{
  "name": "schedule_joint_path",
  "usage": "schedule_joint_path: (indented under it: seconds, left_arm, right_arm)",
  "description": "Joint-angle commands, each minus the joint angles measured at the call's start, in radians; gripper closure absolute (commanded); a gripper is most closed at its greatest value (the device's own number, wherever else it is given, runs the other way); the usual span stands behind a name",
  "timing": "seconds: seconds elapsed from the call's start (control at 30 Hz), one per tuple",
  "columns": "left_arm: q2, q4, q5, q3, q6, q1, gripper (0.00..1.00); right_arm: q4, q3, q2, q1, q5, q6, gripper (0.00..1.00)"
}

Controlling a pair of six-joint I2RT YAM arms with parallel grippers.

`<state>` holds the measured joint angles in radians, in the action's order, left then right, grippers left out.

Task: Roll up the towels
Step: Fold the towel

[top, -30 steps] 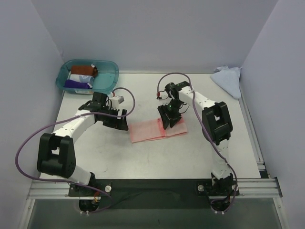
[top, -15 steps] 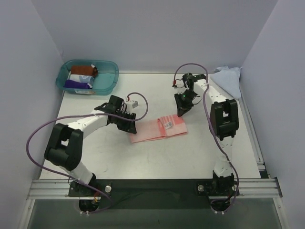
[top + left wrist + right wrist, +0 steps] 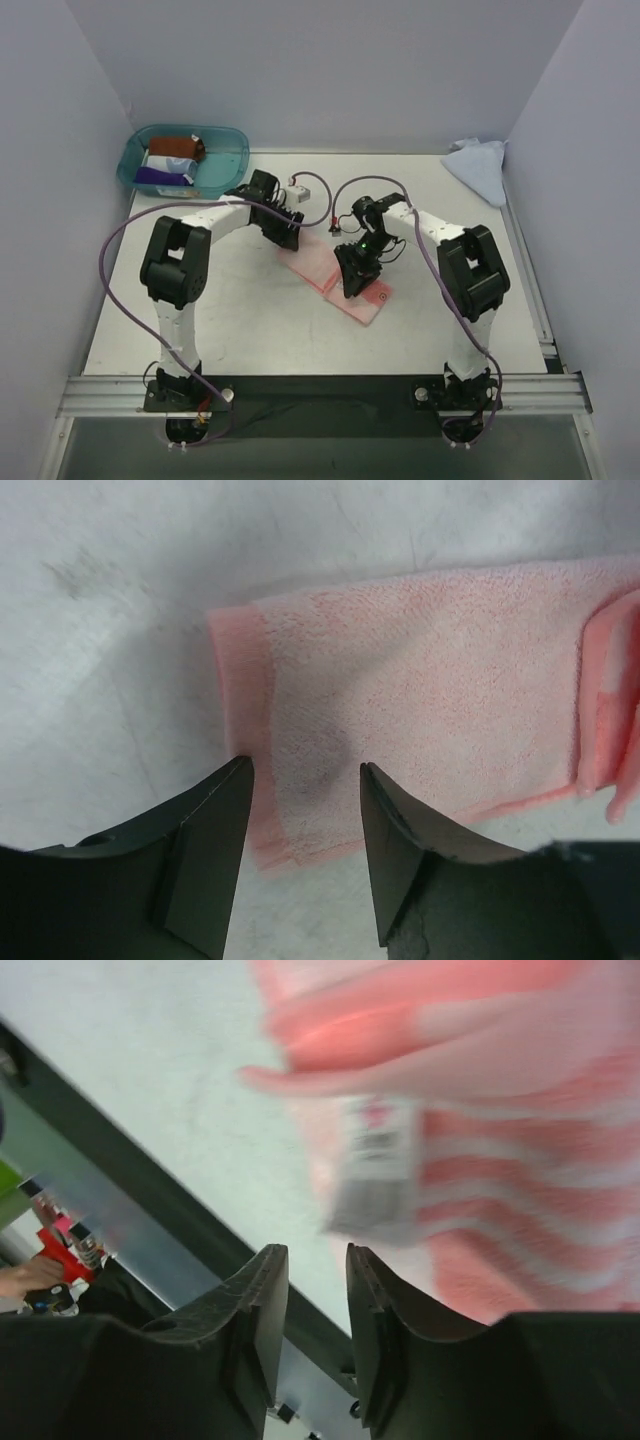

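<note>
The left gripper (image 3: 305, 770) stands half open at the end hem of the pink towel (image 3: 420, 680), which stretches ahead of it. The right gripper (image 3: 318, 1252), narrowly parted and empty, has the towel's white tag (image 3: 378, 1165) just ahead, its print too blurred to read.

Left hand (image 3: 305, 770), right hand (image 3: 312, 1255): jaws apart
</note>
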<state>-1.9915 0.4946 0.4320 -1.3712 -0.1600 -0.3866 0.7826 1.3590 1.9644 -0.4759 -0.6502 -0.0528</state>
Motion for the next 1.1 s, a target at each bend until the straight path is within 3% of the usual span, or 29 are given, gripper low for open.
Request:
schedule_joint_path:
  seconds: [0.0,0.1,0.17,0.33,0.53,0.67,0.87,1.0,1.07]
  left_arm:
    - [-0.018,0.097,0.046,-0.141,-0.133,0.049,0.41]
    - [0.078,0.096,0.134,-0.088,-0.093,0.084,0.26]
    - [0.156,0.079,0.152,-0.005,-0.073,0.092,0.26]
    - [0.215,0.053,0.143,0.110,0.014,0.074,0.32]
    - [0.149,0.009,0.159,0.152,0.076,0.055,0.40]
    - [0.047,-0.021,0.166,0.123,0.115,0.045,0.44]
    - [-0.087,-0.060,0.174,-0.029,0.131,0.046,0.46]
    - [-0.193,-0.062,0.188,-0.185,0.140,0.054,0.48]
    - [-0.239,-0.062,0.235,-0.259,0.152,0.063,0.48]
  right_arm:
    - [0.066,0.058,-0.139,0.008,-0.109,-0.005,0.68]
    - [0.063,0.048,-0.151,0.109,-0.045,-0.021,0.65]
    - [0.061,0.029,-0.130,0.154,0.018,-0.033,0.65]
    - [0.017,-0.037,-0.092,0.155,0.132,-0.050,0.65]
    - [0.004,-0.070,-0.029,0.149,0.176,-0.073,0.68]
    - [-0.013,-0.098,-0.009,0.125,0.167,-0.062,0.76]
    - [-0.029,-0.107,0.030,0.037,0.081,0.001,0.78]
    - [-0.039,-0.055,0.063,-0.012,-0.092,0.053,0.77]
    - [-0.040,-0.047,0.067,-0.003,-0.144,0.083,0.71]
